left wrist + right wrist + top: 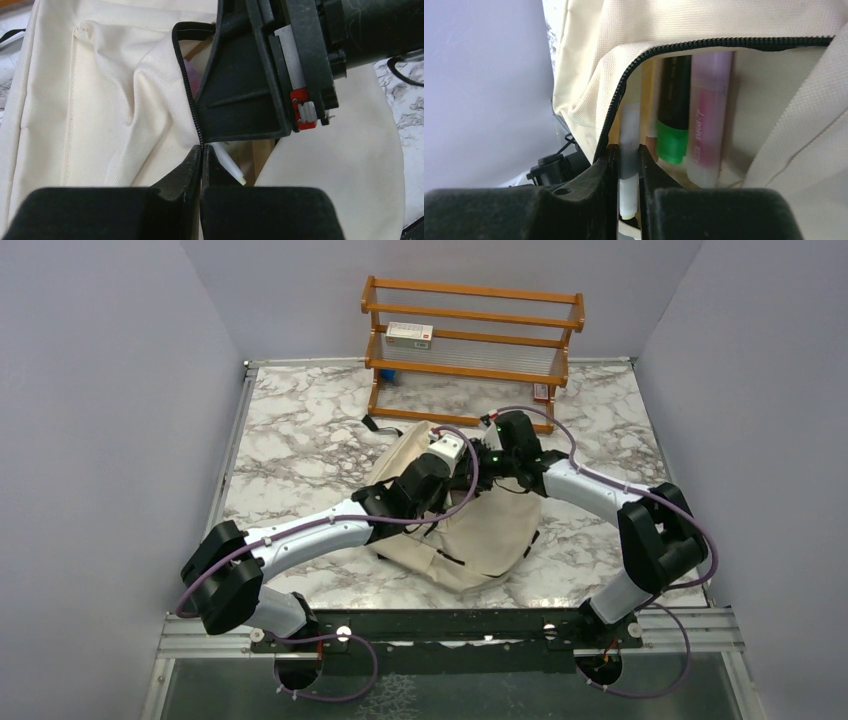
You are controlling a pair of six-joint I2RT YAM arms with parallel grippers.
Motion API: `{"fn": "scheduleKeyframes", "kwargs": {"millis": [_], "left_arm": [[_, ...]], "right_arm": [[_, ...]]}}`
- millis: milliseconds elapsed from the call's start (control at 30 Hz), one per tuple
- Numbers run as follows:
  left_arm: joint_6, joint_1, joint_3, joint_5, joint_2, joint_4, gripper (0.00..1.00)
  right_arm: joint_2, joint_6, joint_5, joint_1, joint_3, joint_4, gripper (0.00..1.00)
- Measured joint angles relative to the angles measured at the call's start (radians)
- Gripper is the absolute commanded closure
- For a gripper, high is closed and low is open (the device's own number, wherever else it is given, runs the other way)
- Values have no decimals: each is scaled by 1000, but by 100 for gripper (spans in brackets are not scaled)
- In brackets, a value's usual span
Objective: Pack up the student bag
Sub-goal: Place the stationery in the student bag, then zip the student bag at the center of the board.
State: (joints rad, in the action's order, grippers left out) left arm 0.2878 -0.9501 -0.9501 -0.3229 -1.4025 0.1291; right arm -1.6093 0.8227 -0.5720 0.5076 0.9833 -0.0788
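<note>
student bag (490, 530) lying flat, long axis near-to-far, zippered opening toward shelf (470, 290)

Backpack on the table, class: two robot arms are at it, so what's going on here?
Both arms meet at the cream backpack lying on the marble table. The left gripper is shut on the zipper edge, holding the opening apart. The right gripper is letting go of a white pen whose far end points into that opening. A black marker with a green cap and a pink marker are already inside. Packing is under way.
</note>
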Motion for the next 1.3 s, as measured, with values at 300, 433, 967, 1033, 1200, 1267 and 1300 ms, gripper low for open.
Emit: {"fn": "scheduleKeyframes", "kwargs": {"millis": [300,433,967,1033,1200,1267,1300], "left_arm": [[-1,4,0,-2,5,0,100],[-1,3,4,-2,7,-1,100],[33,9,49,39,19,-38,63],[53,19,62,50,32,-37,62],[109,74,116,80,104,-40,61],[134,108,157,91,158,-42,59],[142,122,173,92,180,-43,59]], "right_arm": [[16,13,122,39,0,23,61],[77,-27,194,43,0,-25,61],[443,-205,515,43,-162,-172,40],[452,-229,543,43,-166,-204,41],[487,-263,563,43,-161,-256,57],[497,-244,553,45,-158,-264,59],[502,-228,551,53,-158,-265,61]]}}
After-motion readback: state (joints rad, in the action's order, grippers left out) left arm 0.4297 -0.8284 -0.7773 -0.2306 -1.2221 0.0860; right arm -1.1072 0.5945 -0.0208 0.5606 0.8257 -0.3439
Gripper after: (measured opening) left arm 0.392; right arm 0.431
